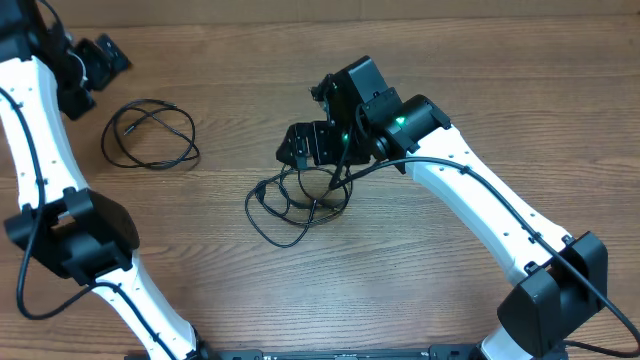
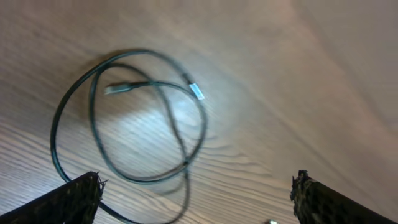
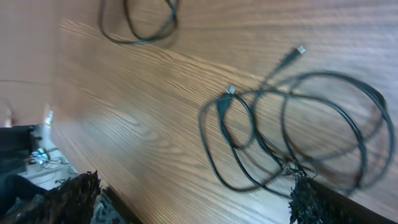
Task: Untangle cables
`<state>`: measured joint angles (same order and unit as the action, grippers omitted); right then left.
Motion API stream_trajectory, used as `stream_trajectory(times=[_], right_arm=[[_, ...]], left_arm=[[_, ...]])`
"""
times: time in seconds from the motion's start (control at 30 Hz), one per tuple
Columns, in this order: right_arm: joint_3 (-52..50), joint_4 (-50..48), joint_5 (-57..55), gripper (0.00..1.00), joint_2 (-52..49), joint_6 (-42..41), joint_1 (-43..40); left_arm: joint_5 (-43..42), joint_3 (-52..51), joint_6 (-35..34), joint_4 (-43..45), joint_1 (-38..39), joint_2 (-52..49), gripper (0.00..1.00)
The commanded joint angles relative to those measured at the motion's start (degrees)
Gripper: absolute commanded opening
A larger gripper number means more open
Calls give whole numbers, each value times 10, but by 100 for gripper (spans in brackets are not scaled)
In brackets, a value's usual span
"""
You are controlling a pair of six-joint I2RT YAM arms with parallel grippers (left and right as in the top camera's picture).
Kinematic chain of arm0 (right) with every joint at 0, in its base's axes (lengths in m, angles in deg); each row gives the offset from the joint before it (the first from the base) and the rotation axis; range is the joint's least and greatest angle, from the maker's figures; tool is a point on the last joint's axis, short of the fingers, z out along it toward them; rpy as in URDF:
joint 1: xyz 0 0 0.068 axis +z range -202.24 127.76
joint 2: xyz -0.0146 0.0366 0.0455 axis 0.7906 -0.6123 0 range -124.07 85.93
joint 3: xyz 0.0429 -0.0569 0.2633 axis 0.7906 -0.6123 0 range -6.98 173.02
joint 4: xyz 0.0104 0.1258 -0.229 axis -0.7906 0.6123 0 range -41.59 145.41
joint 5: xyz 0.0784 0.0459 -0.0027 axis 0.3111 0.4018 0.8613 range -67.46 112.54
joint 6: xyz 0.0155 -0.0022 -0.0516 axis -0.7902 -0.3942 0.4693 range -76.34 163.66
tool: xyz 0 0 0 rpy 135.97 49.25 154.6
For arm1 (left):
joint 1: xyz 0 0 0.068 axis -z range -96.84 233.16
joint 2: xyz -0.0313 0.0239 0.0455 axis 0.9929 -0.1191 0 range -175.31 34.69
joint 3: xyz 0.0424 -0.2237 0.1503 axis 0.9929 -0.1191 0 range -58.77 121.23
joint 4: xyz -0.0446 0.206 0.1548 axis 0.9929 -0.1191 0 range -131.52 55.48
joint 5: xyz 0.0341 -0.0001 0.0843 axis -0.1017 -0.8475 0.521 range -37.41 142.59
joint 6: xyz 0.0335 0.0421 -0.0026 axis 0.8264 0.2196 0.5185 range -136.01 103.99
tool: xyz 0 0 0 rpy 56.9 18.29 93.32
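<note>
Upper left of frame: left gripper, fingers spread, empty; cable loop lay beside. Centre: right gripper, fingers spread, hovered over tangled cables.

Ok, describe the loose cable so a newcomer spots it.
On the wooden table, look far left. One black cable lies there in an open loop by itself, well apart from the tangle mid-table.

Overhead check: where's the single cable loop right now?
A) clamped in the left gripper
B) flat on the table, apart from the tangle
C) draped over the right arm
B: the loop lies flat on the table, left of the tangle, and the left gripper has open jaws with nothing between them.
</note>
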<state>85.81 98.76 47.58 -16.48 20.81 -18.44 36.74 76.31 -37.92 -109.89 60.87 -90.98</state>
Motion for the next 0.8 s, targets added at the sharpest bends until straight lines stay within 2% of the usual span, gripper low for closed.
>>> stream_trajectory(times=[0.0, 0.17, 0.27, 0.33, 0.6, 0.77], right_arm=[[16, -24, 38, 100, 1, -3, 3], [35, -33, 37, 100, 0, -28, 3], [44, -34, 36, 100, 0, -39, 3], [44, -38, 35, 100, 0, -47, 3], [43, -5, 19, 100, 0, -48, 3], [43, 12, -6, 100, 0, -47, 3]], left_arm=[[-25, 45, 7, -17, -6, 45, 99], [93, 47, -55, -65, -7, 59, 99], [193, 38, -62, -67, -7, 49, 100], [228, 23, -63, -67, -8, 39, 99], [229, -56, -95, -34, -23, -27, 100], [207, -63, -113, -17, -31, -81, 100]])
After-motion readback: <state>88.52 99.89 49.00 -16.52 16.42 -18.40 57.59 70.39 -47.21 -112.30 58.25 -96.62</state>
